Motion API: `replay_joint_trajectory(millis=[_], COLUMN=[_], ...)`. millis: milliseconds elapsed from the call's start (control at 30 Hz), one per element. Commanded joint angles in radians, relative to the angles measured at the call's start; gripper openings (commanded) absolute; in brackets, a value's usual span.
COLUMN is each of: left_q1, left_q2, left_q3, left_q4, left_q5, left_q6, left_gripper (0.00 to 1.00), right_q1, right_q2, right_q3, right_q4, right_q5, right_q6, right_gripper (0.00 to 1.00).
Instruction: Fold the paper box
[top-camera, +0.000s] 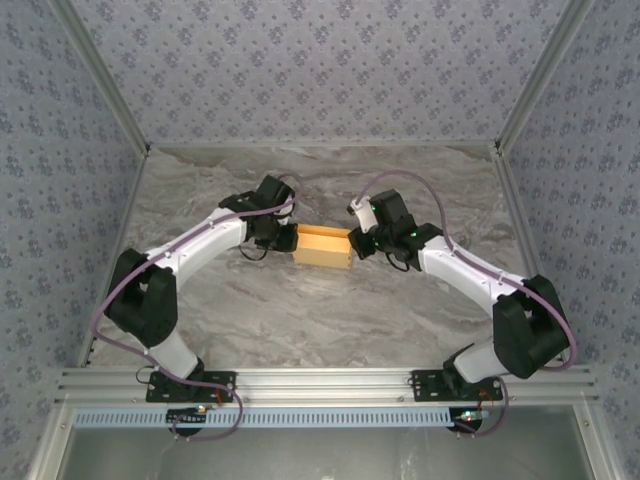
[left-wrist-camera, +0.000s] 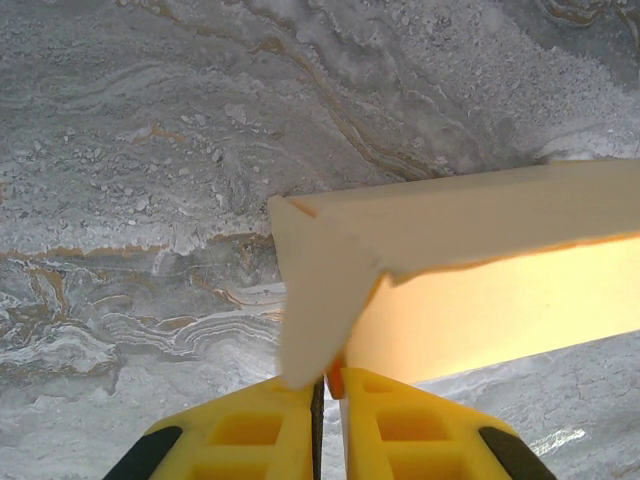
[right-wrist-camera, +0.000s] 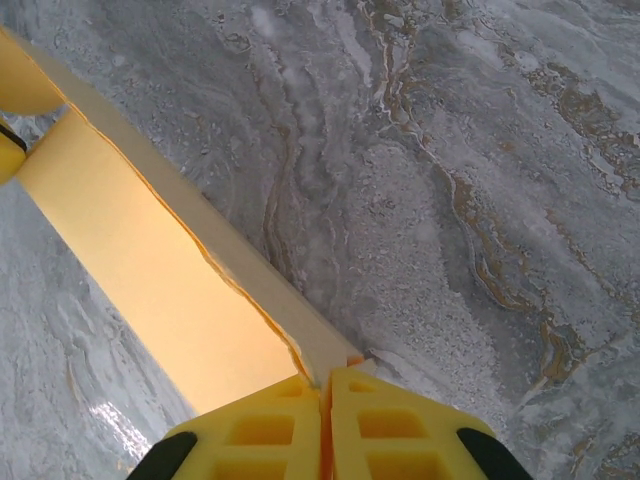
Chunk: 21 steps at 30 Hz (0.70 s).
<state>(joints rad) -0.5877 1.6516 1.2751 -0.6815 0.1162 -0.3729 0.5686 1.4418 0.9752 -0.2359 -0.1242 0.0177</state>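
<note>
A: Where's the paper box (top-camera: 322, 246)?
B: Above the table (top-camera: 300, 320), between the arms; left fingers (left-wrist-camera: 260, 430) pinch its left end, right fingers (right-wrist-camera: 270, 435) clamp its right end.
A: Step?
B: Shaping walls, I'd judge. Next needs a gentle, coordinated fold.

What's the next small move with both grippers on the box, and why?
Probably hold the left gripper steady and ease the right gripper toward it, pressing that end wall inward. Both are shut on opposite ends of the paper box, and the right wrist view shows a gap along its folded-over long wall, so it looks not fully seated.
</note>
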Motion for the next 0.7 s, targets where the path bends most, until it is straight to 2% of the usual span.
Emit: replay_joint_trajectory(millis=[0, 267, 367, 667], left_q1=[-0.004, -0.005, -0.005, -0.004], left_q2=[0.020, 0.023, 0.026, 0.031], left_q3=[0.032, 0.029, 0.030, 0.029], left_q4=[-0.024, -0.012, -0.010, -0.006], left_q5=[0.004, 0.015, 0.016, 0.020], left_q6=[-0.024, -0.049, -0.055, -0.064], left_gripper=[0.14, 0.13, 0.13, 0.13], right_q1=[0.041, 0.128, 0.148, 0.203], right_q2=[0.015, 0.015, 0.015, 0.010], right_q3=[0.052, 0.062, 0.063, 0.012], right_q4=[-0.028, -0.045, -0.048, 0.013], right_q5=[0.059, 0.205, 0.260, 0.442], right_q6=[0.119, 0.235, 0.330, 0.507], right_gripper=[0.10, 0.12, 0.18, 0.18])
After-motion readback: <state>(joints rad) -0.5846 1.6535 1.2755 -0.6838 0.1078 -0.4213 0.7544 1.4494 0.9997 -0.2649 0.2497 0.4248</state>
